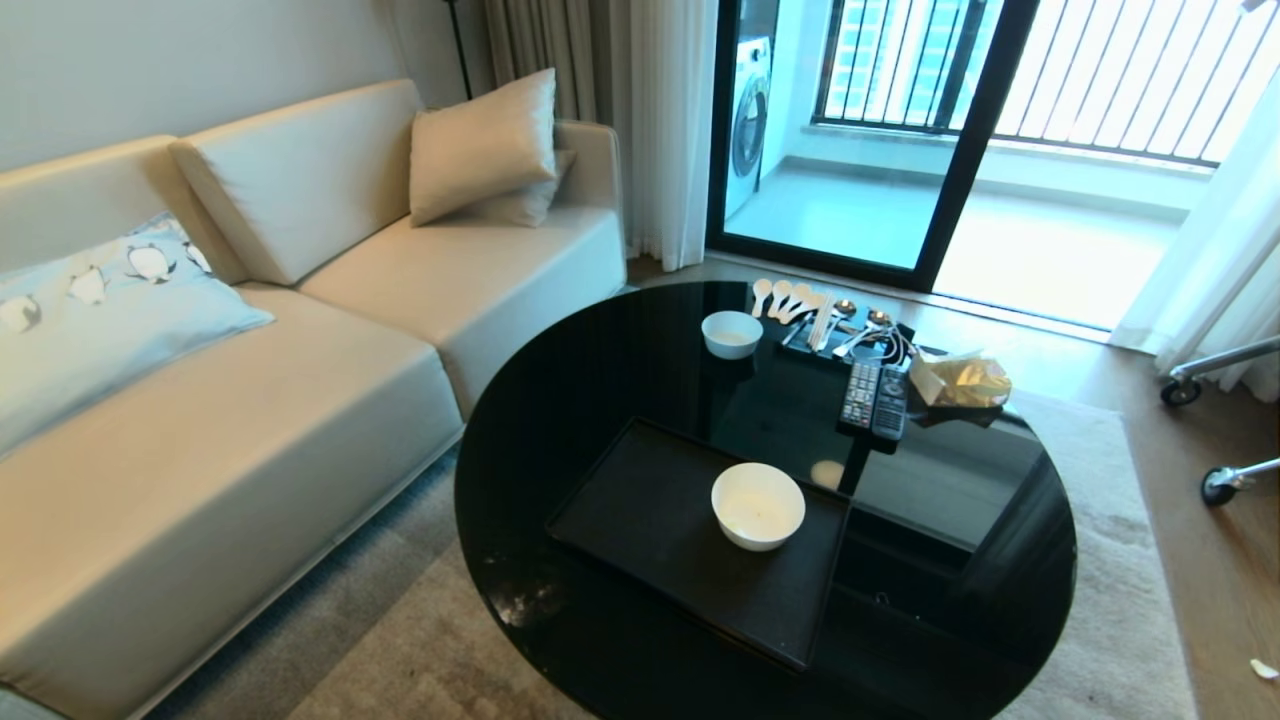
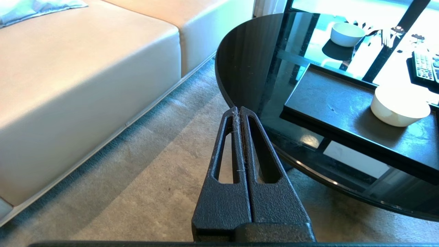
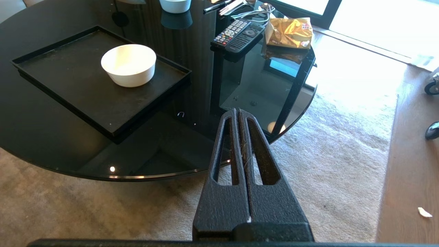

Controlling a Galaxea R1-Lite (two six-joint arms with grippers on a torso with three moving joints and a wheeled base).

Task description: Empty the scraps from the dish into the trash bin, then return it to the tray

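The dish, a glossy white deep bowl, stands upright on the right part of the black tray and looks empty inside. No scraps show, and the trash bin is out of view. My left gripper is shut on nothing, held above table height, back from the table's edge, with the dish and tray well off to one side. My right gripper is also shut and empty at the table's near rim, apart from the dish and tray. Neither arm shows in the head view.
The tray lies on a round black glass table. At the table's far side are a smaller white bowl, spoons, two remotes and a gold snack bag. A beige sofa runs along the left. A small white bit lies on the wood floor.
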